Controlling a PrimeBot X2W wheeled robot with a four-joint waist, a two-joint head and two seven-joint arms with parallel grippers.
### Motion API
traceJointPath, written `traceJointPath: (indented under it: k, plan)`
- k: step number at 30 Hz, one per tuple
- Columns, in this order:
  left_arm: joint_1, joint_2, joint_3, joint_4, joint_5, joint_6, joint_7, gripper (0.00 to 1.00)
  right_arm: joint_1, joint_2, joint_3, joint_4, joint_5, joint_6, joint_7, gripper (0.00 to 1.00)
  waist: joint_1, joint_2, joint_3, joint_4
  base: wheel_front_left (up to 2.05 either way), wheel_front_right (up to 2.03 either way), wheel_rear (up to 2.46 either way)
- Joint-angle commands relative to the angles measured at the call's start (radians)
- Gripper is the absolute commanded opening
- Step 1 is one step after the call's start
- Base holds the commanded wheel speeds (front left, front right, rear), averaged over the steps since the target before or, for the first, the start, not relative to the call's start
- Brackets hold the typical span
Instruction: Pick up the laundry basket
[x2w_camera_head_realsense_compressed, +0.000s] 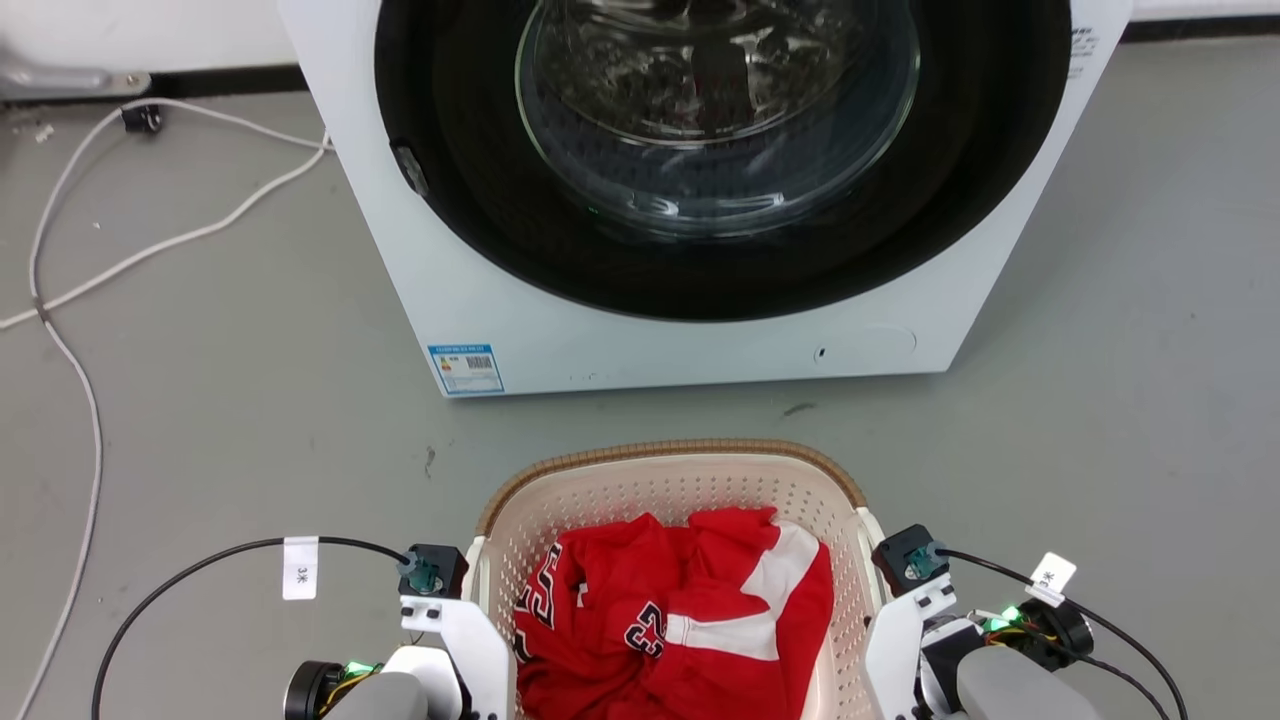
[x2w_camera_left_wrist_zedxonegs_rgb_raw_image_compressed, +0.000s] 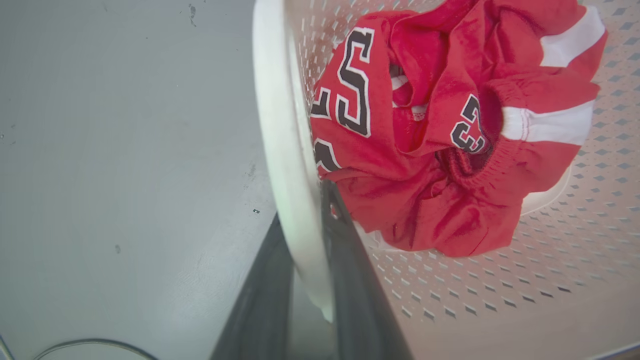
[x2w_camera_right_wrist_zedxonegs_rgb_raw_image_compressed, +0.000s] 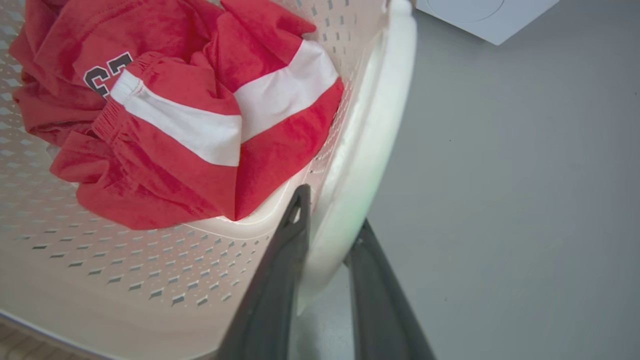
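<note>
The laundry basket (x2w_camera_head_realsense_compressed: 670, 452), cream and perforated with a brown woven rim, stands on the grey floor in front of me, cut off by the bottom edge of the head view. A crumpled red and white jersey (x2w_camera_head_realsense_compressed: 680, 610) lies inside it. In the left wrist view my left gripper (x2w_camera_left_wrist_zedxonegs_rgb_raw_image_compressed: 302, 202) is shut on the basket's white left handle (x2w_camera_left_wrist_zedxonegs_rgb_raw_image_compressed: 277, 125), one dark finger outside and one inside the wall. My right gripper (x2w_camera_right_wrist_zedxonegs_rgb_raw_image_compressed: 331, 207) clamps the white right handle (x2w_camera_right_wrist_zedxonegs_rgb_raw_image_compressed: 382, 115) the same way. In the head view both wrists flank the basket, and the fingers are hidden.
A white washing machine (x2w_camera_head_realsense_compressed: 700, 345) with a round glass door (x2w_camera_head_realsense_compressed: 715, 110), shut, stands just beyond the basket. White cables (x2w_camera_head_realsense_compressed: 90, 265) trail over the grey floor at the far left. Black cables loop from both wrists.
</note>
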Motion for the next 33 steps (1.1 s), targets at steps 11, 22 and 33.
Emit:
traceJointPath:
  k: [11, 22, 33]
  plan:
    - [0.041, 0.023, -0.07, -0.03, -0.073, -0.005, 0.06, 0.0, 0.022, 0.005, 0.095, -0.003, 0.086, 0.0, 0.058, 0.0, 0.0001, -0.0001, -0.092, 0.0, 0.0, 0.0, 0.0]
    - [0.049, 0.033, -0.119, -0.03, -0.124, -0.005, 0.077, 0.0, 0.015, 0.002, 0.16, 0.002, 0.153, 0.0, 0.104, 0.0, 0.0001, -0.0001, -0.124, -0.004, 0.0, 0.0, 0.0]
    - [0.037, 0.031, -0.157, -0.025, -0.161, -0.005, 0.066, 0.0, 0.004, -0.006, 0.209, 0.005, 0.202, 0.0, 0.111, 0.0, 0.0001, -0.0001, -0.132, -0.002, 0.0, 0.0, 0.0]
